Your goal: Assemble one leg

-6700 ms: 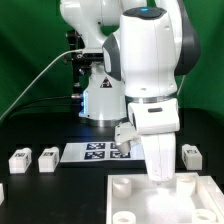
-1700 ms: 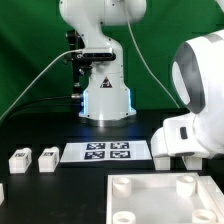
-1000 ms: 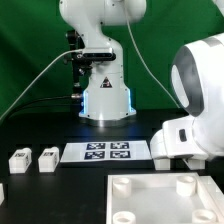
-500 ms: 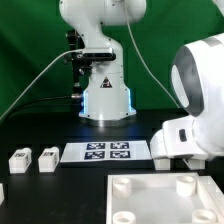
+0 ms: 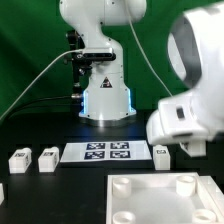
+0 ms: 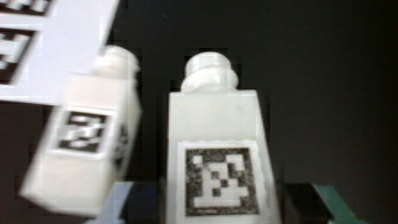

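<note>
The leg (image 6: 217, 150) is lying between the two fingers of the gripper (image 6: 222, 203), with its tagged face turned toward the wrist camera and its round peg pointing away from the fingers. One finger is showing on each side of the leg's tagged end. The pincer is spread about as wide as the leg. A thin dark gap is showing on one side, but the fingers are clamping the leg. The leg is lifted off the table (image 5: 40, 195).

A second leg (image 6: 89, 140) is lying just beside the first, slightly skewed, with the marker board (image 6: 45, 40) beyond it. In the exterior view the wrist body is covering this area at the right. One tagged face (image 5: 160, 152) is showing beneath it, just right of the marker board and beyond the far edge of the white panel (image 5: 150, 198). Two further legs (image 5: 20, 158) (image 5: 47, 158) are sitting well apart from these, at the exterior view's left.

Progress, as a judgement: the task is at the pick-up stage. Every panel hole in view is showing empty, so no leg is mounted. Carrying to a hole and seating the peg are both outstanding.
</note>
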Robot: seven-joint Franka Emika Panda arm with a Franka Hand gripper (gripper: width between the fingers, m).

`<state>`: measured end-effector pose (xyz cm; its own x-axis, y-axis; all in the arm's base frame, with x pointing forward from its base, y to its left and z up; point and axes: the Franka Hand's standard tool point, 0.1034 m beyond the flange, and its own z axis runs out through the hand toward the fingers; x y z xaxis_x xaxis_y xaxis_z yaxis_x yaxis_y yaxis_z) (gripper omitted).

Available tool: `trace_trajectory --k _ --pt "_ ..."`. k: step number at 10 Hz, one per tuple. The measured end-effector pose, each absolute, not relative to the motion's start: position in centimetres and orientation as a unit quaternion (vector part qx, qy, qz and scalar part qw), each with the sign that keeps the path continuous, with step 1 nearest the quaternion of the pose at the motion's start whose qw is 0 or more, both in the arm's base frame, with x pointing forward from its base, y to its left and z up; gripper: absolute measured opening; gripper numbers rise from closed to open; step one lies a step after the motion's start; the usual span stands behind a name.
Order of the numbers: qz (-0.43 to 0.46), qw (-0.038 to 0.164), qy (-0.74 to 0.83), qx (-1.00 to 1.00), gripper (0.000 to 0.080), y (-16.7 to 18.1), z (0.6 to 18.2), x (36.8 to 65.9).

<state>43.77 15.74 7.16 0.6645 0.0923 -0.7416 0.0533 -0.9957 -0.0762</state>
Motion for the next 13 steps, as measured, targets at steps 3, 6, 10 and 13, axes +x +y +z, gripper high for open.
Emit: trace_trajectory --k 3,6,10,13 --pt "0.249 0.036 -0.066 -0.966 0.0291 13.6 13.5 47.8" --pt "0.102 0.042 -0.068 -0.992 0.0291 13.4 12.6 49.0" --pt "-0.155 0.052 -0.077 -0.983 0.0292 9.8 14.5 59.3" --pt "-0.297 0.044 -0.073 -0.951 0.0292 9.2 14.2 59.1"
